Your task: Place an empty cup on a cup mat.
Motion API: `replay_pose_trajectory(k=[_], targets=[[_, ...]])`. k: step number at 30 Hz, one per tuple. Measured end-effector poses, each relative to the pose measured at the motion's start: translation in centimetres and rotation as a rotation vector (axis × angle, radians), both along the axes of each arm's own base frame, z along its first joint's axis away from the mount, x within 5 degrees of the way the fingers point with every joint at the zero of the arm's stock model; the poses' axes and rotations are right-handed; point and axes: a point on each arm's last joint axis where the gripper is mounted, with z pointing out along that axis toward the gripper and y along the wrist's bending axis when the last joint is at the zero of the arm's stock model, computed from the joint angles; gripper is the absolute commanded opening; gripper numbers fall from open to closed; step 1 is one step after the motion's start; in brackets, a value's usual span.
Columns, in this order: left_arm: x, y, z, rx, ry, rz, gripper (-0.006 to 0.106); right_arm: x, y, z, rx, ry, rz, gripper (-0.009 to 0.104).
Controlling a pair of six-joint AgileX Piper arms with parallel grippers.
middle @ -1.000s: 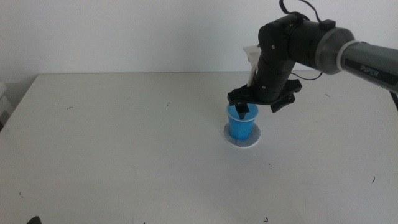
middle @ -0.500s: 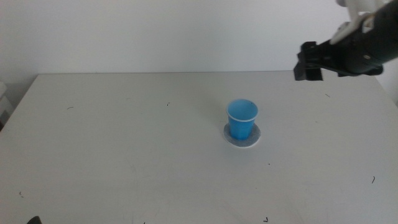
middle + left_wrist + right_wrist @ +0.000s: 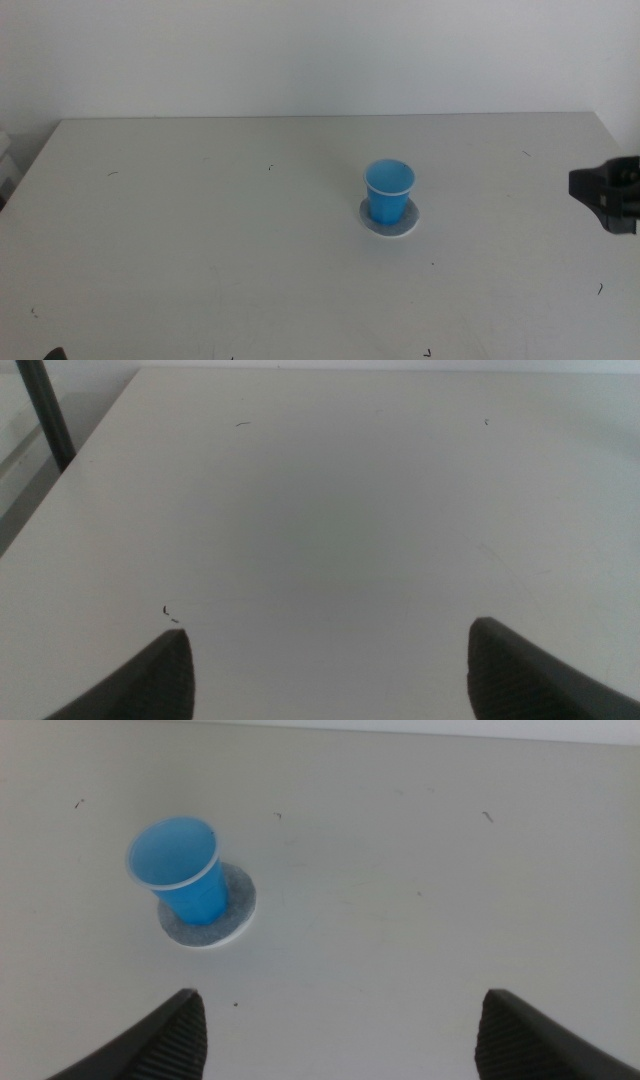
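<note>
Cup-wise, start with the right claw [image 3: 335, 1030]: its two dark jaws stand wide apart with nothing between them, only bare table [image 3: 450, 900] showing in the gap. In the middle view that claw [image 3: 610, 195] is a dark block at the far right edge, well apart from the cup and off to the side. From its own camera it looks down and across at the cup [image 3: 180, 868], which stands upright on the mat [image 3: 232, 910], open end up and blue all the way down inside, with nothing in it that I can see. The mat's grey speckled face pokes out more on one side of the cup than the other, so the cup sits a little off centre, but its base looks to be wholly on the disc. Seen from the middle view, the cup [image 3: 388, 191] and the mat [image 3: 408, 222] sit a bit right of the table's centre.

To my eye the placing itself is done, and what remains is only getting clear. Doing that well means keeping the jaws spread and the arm away from the cup, since a light plastic cup like that would tip or slide at a nudge.

The left claw [image 3: 330, 670] waits over bare table at the near left, jaws also wide open and empty, barely in the middle view.
</note>
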Motion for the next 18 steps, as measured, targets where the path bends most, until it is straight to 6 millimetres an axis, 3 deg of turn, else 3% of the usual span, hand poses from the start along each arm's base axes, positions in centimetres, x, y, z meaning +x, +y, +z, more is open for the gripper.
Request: replay_pose_trajectory(k=[9, 18], targets=[[0.0, 0.0, 0.0, 0.0, 0.0, 0.0, 0.105, -5.3, -2.6, -4.1, -0.001, -0.098, -0.094, 0.093], [0.0, 0.0, 0.0, 0.0, 0.0, 0.0, 0.105, -10.1, -3.9, -6.0, -0.034, -0.28, -0.138, 0.093]])
